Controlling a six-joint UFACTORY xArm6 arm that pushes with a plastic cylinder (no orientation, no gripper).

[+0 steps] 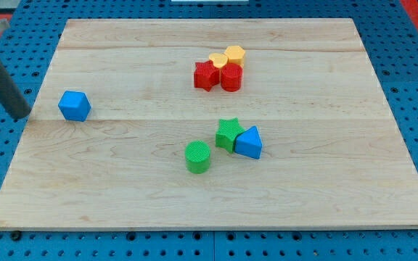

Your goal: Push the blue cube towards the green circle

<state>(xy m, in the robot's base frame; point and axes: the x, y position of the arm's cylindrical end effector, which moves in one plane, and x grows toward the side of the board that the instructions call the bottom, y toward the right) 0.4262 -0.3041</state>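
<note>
Camera view: my tip [22, 116] rests at the wooden board's [122, 196] left edge, just beside the blue cube [75, 106] on its left — apart from it, by a narrow gap. I carry a bare rod, nothing gripped. Well away toward the view's lower middle stands the green circle [198, 156], near a green star [228, 133] touching a blue triangle [250, 143]. Red and yellow blocks [222, 69] cluster near the view's top.
</note>
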